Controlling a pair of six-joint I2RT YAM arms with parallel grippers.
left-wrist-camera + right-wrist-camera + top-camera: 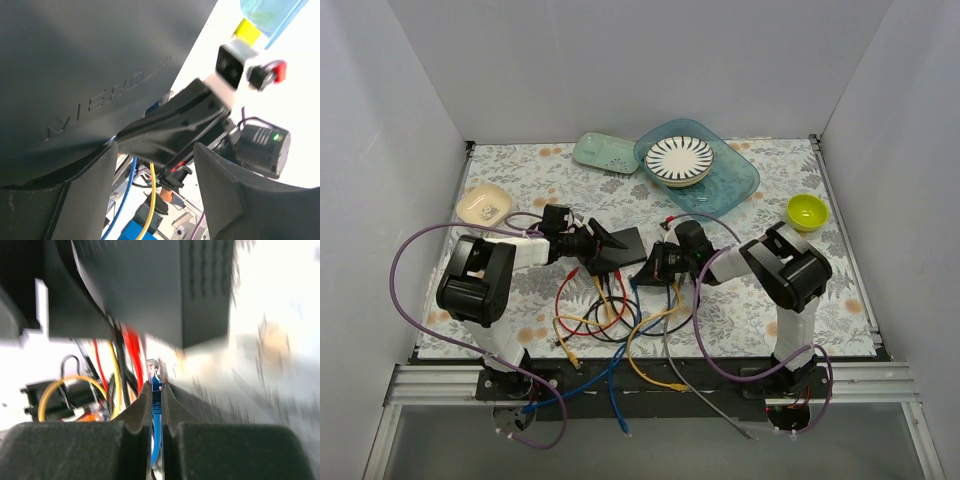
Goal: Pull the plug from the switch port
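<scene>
Listing from the overhead view, we record the switch (pixel 625 248) as a flat black box at mid-frame on the floral tablecloth (pixel 760 310), between the two arms. The left gripper (pixel 592 243) meets its left edge. The right gripper (pixel 655 265) sits just to its lower right. A tangle of red, yellow, blue and black cables (pixel 610 320) spreads below the switch toward the bottom of the frame.

Item, left wrist view: the switch fills the upper left, with embossed lettering on its face. The left gripper's fingers (pixel 85 200) stand well apart at the bottom, with a yellow cable (pixel 151 195) in the gap. We cannot tell whether either finger touches the switch.

Item, right wrist view, blurred: the right gripper's jaws are pressed together on a blue cable (pixel 156 425), just behind its clear plug (pixel 153 369). The plug lies just below the switch's lower edge, at mid-frame. We cannot tell whether it sits in a port.

Item, far side of the cloth, overhead view: a pale green dish (pixel 605 152); a blue glass tray (pixel 735 180) carrying a striped bowl (pixel 678 160); a yellow-green bowl (pixel 807 211) at right; a cream dish (pixel 483 205) at left.
</scene>
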